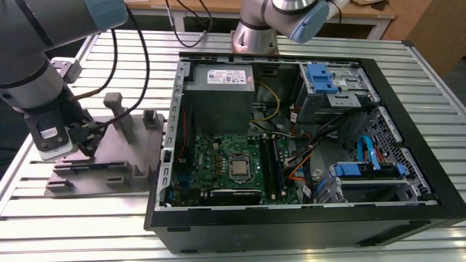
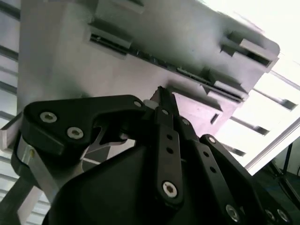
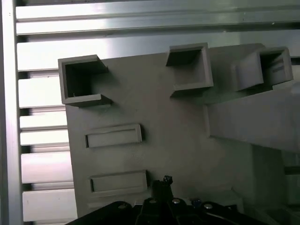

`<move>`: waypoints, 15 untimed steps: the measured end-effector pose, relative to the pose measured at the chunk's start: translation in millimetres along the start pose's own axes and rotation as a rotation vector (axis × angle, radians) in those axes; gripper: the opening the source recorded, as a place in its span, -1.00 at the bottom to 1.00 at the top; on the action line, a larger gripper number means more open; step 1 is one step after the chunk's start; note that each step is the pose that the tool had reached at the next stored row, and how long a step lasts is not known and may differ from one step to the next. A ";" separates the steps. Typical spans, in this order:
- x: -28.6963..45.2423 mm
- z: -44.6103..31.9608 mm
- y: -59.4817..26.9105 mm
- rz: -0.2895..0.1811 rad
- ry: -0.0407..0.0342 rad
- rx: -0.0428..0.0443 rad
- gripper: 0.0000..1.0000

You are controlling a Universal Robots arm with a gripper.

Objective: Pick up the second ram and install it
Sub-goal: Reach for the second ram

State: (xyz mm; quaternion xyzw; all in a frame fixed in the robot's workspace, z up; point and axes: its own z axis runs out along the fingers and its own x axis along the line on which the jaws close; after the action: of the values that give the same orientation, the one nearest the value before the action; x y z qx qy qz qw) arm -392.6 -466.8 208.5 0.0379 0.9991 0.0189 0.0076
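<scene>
the gripper (image 2: 161, 91) hangs low over the grey fixture plate (image 1: 109, 177) with jaws seemingly closed on nothing, the second ram (image 2: 187, 71) lying edge-up in the plate's slots just beyond its tips, so a good grasp, i judge, needs jaws opened, centred and square to the stick.

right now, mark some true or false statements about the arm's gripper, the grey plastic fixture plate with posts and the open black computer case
1. The gripper hangs over the grey plastic fixture plate. True.
2. The black computer case is closed. False: its side is open, showing the green motherboard.
3. A square silver processor sits on the motherboard. True.
4. The fixture plate lies inside the case. False: it lies on the slatted metal table, at the exterior view's left of the case.
</scene>
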 end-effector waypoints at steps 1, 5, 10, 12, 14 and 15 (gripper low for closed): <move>-0.3 -0.1 -3.4 0.000 0.0000 0.0000 -0.79; -1.9 -0.1 -11.7 -0.002 0.0014 0.0001 -0.79; -6.3 0.2 -11.3 -0.020 0.0039 -0.0001 -0.79; -6.8 0.2 -11.3 -0.025 0.0041 -0.0001 -0.79; -6.8 0.2 -11.4 -0.025 0.0042 -0.0001 -0.79; -6.9 0.1 -11.3 -0.026 0.0042 -0.0001 -0.79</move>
State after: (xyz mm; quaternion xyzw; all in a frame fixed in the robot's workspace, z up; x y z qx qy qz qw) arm -386.5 -478.6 208.0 0.0251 0.9995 0.0189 0.0058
